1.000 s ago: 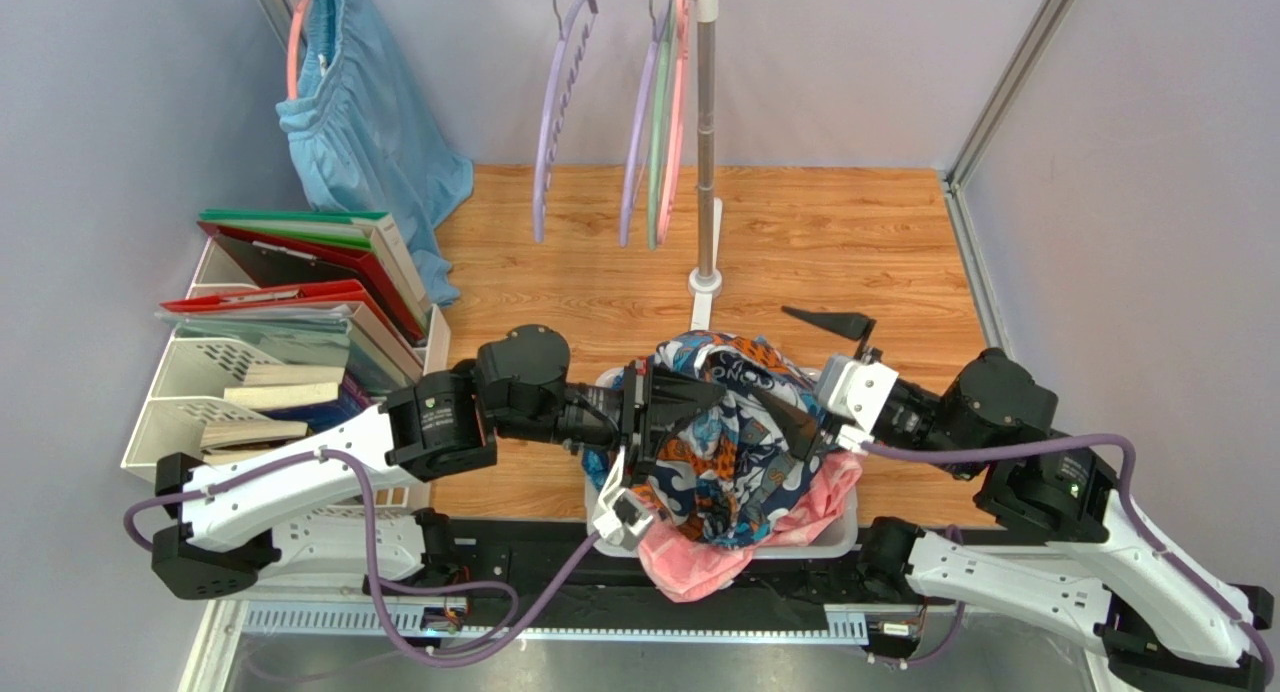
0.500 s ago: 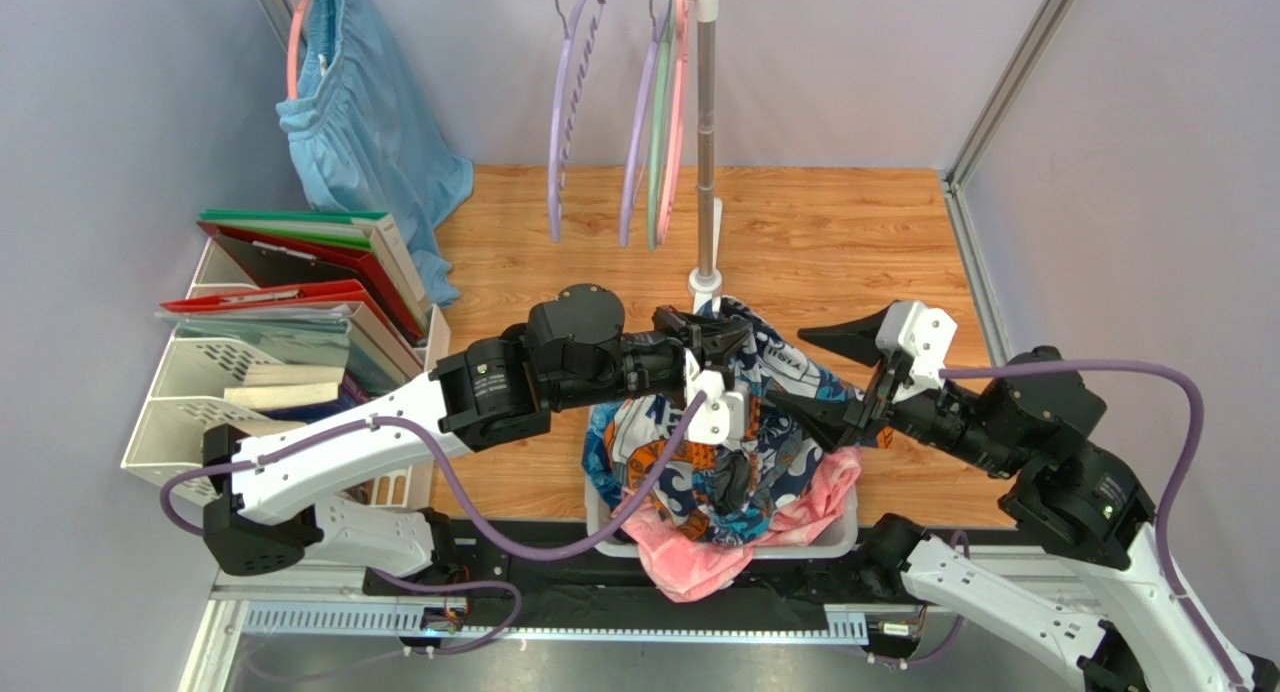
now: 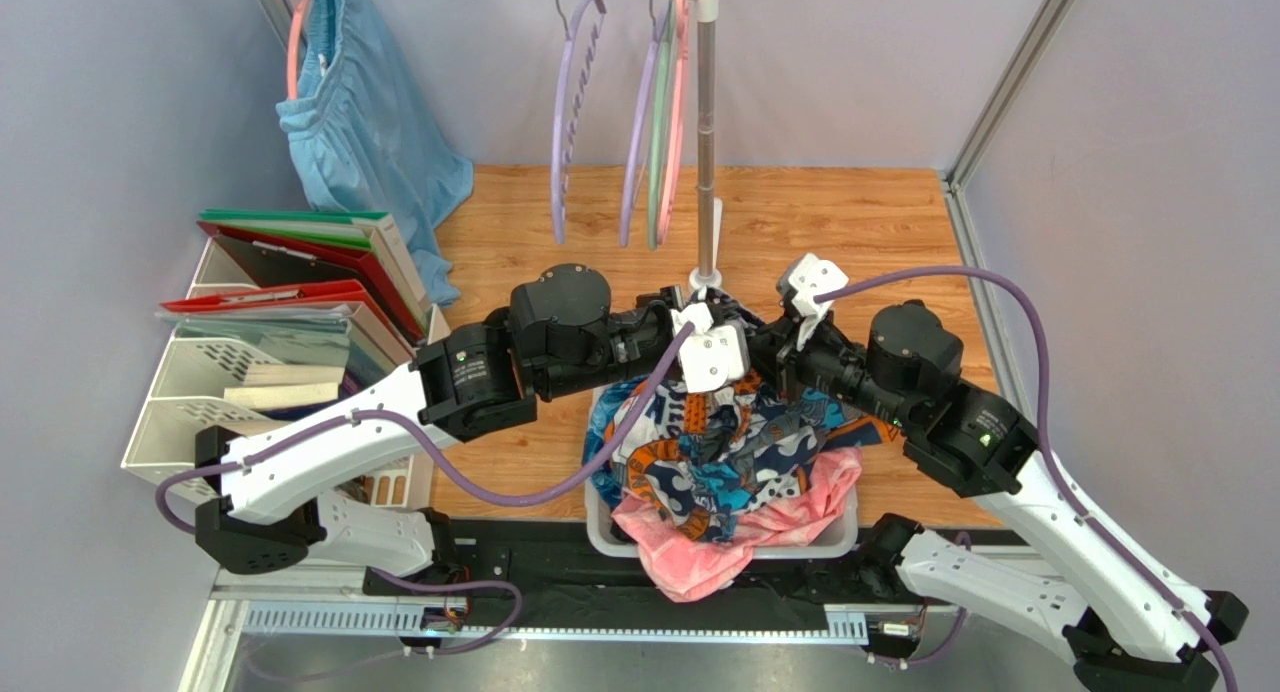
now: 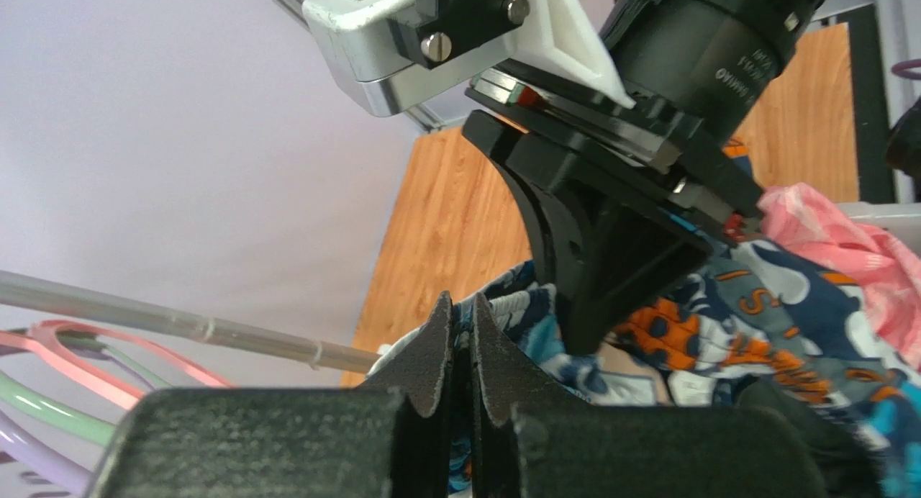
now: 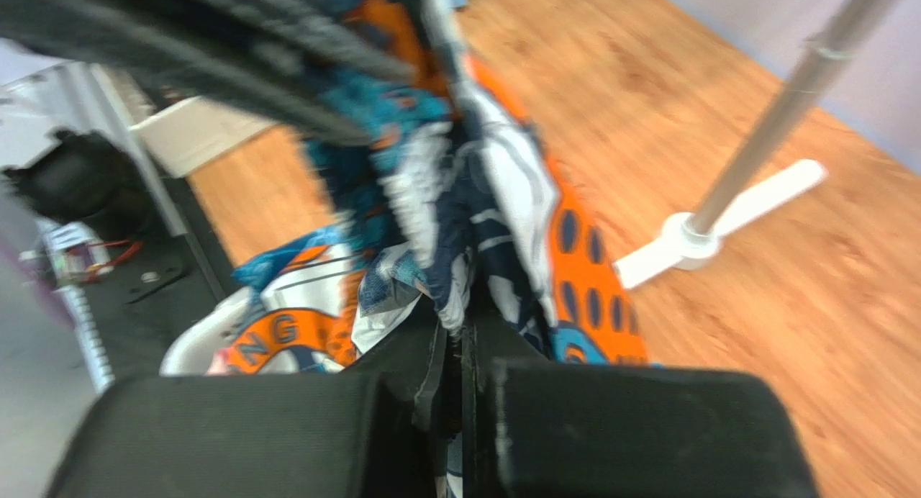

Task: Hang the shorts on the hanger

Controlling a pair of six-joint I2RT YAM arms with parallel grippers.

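Your left fingers are pressed tight together, and the printed shorts bunch up right at their tips, so that's a pinch on the cloth. Hard by them, your right fingers are closed as well, clamped on a fold of the same shorts; in the right wrist view the orange and navy fabric rises straight out from between them. The two pairs of fingers sit nearly tip to tip, with the cloth gathered between them. Below the fingers, the rest of the shorts hangs down in a loose heap into the white basket, draped over a pink garment that spills over the basket's near rim. Just past the fingertips stands the rack pole, rising from the wooden table. The lavender hanger hangs from the rail further out beyond the fingers and a little to their left, well apart from the shorts. Far off to the left of your left fingers, light-blue shorts hang on a pink hanger.
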